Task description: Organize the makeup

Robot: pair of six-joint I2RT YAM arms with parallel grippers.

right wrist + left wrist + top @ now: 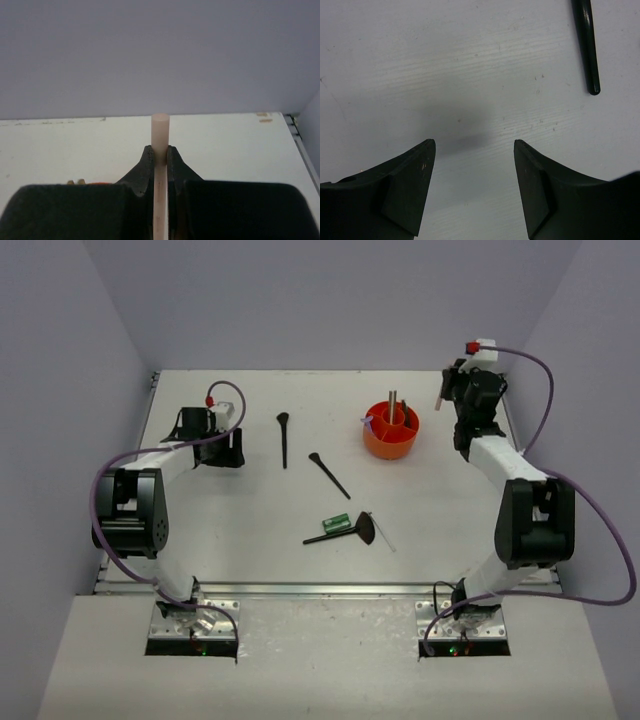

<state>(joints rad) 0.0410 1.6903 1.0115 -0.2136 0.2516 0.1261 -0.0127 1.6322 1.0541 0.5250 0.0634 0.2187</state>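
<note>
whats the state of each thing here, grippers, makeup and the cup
left gripper, open, empty
right gripper, shut on pale pink stick
pale pink stick, held between the fingers
orange cup, upright, items standing inside
left black brush, lying flat
middle black brush, lying flat
fan brush, lying flat
green tube, lying flat

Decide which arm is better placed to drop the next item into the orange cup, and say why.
Right, probably. The right gripper is shut on a pale stick near the orange cup; the left gripper is open and empty, farther away.
</note>
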